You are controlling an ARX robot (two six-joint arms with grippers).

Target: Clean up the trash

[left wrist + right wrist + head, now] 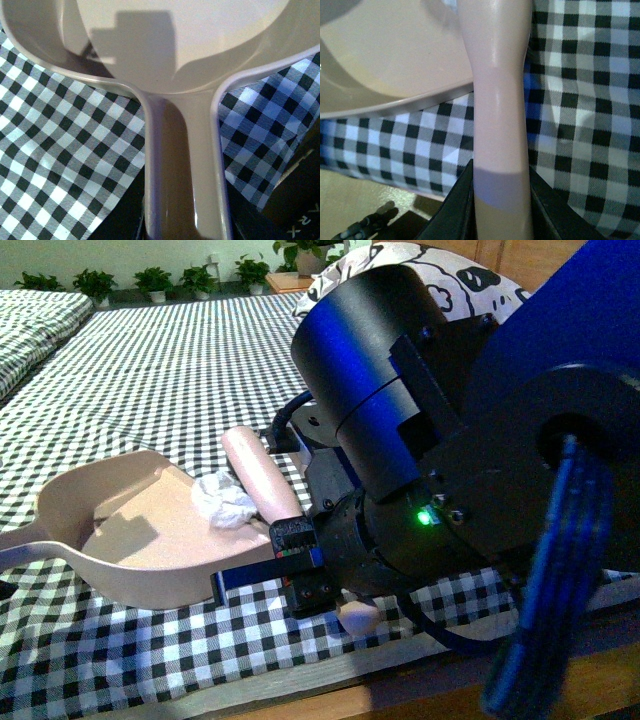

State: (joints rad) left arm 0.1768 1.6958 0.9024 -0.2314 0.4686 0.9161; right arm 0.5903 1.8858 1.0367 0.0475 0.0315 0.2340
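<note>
1. Covering the whole bed, the black-and-white checked cloth (150,370) is our largest item; a patterned pillow (440,270) lies at its far edge.
2. Our right arm (480,440) fills the near right corner.
3. Pink dustpan (150,530): near the front edge, its handle (187,175) clamped in our left gripper (187,227).
4. Pink brush handle (262,478): beside the pan's open mouth, pinched between the black fingers (455,210) of our right gripper (502,220).
5. Crumpled white paper wad (224,500): at the pan's mouth, touching the brush handle.
</note>
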